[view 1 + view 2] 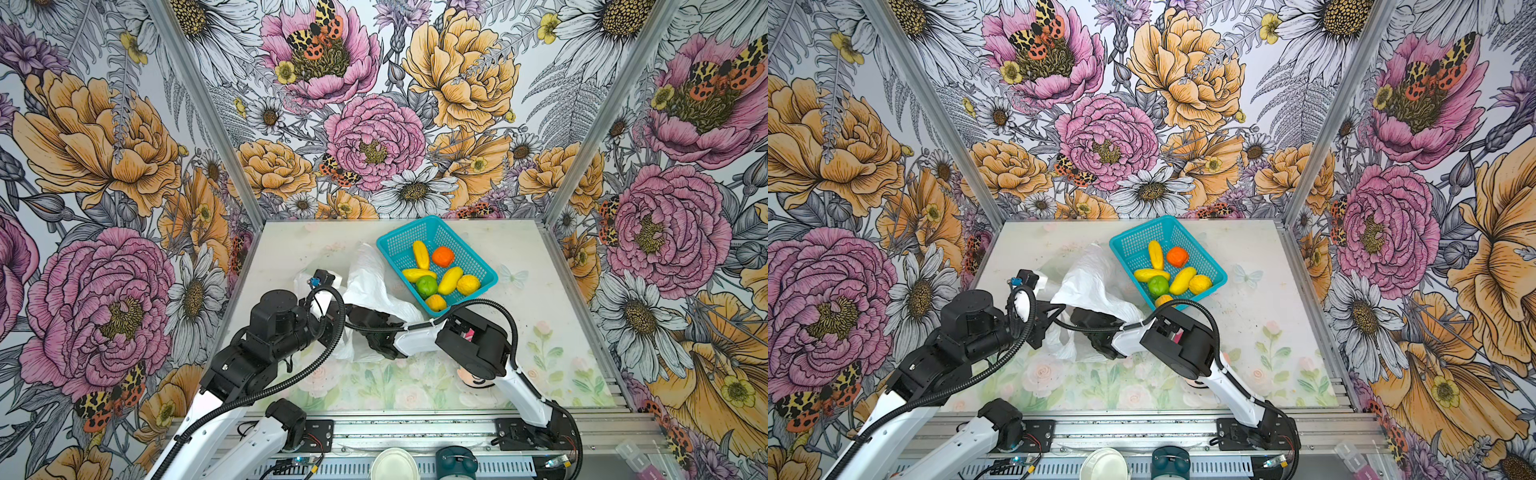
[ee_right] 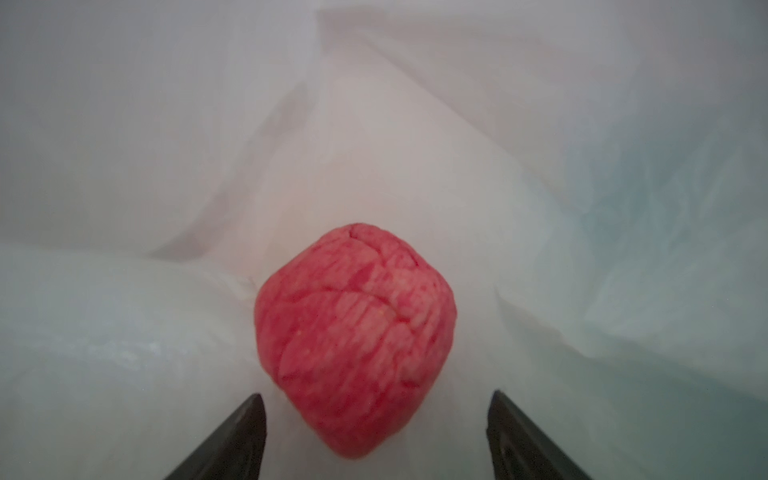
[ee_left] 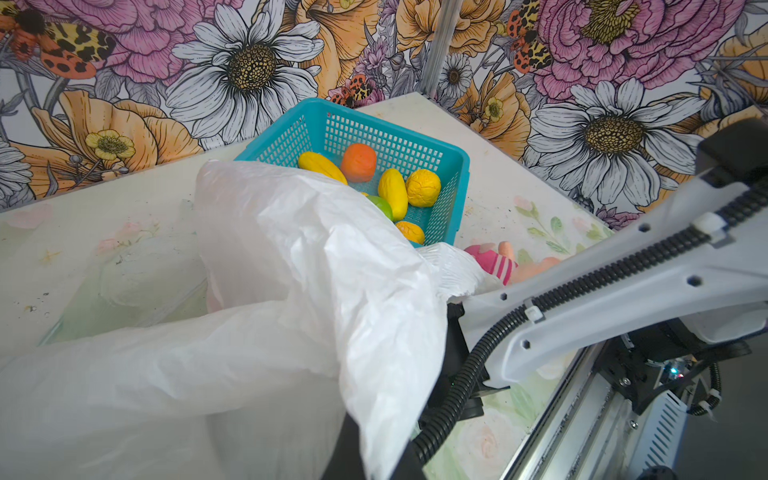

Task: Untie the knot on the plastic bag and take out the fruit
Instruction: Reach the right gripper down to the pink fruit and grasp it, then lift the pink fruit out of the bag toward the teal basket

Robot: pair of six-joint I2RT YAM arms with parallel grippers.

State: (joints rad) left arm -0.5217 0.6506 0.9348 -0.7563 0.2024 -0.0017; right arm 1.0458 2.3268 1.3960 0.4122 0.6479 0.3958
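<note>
- Right hand (image 2: 376, 419), at the lower edge of its wrist view, has its fingers apart either side of one pink-red fruit (image 2: 357, 340), not gripping it, inside the plastic bag (image 1: 370, 282).
- Left hand (image 1: 1042, 332), mid-frame, is closed and appears to pinch the bag's edge.
- No knot shows (untied, I judge).
- Teal basket (image 1: 415, 232), upper middle of the desk (image 1: 540, 299), holds seven fruit (image 1: 450, 280): three yellow oblong, two yellow-orange round, one green, one orange.
- One fruit remains to take out.

We see bright, even light and soft shadows in both top views; inside the plastic bag (image 2: 166, 124) the right wrist view is hazy, the pink-red fruit (image 2: 355, 340) slightly blurred.
</note>
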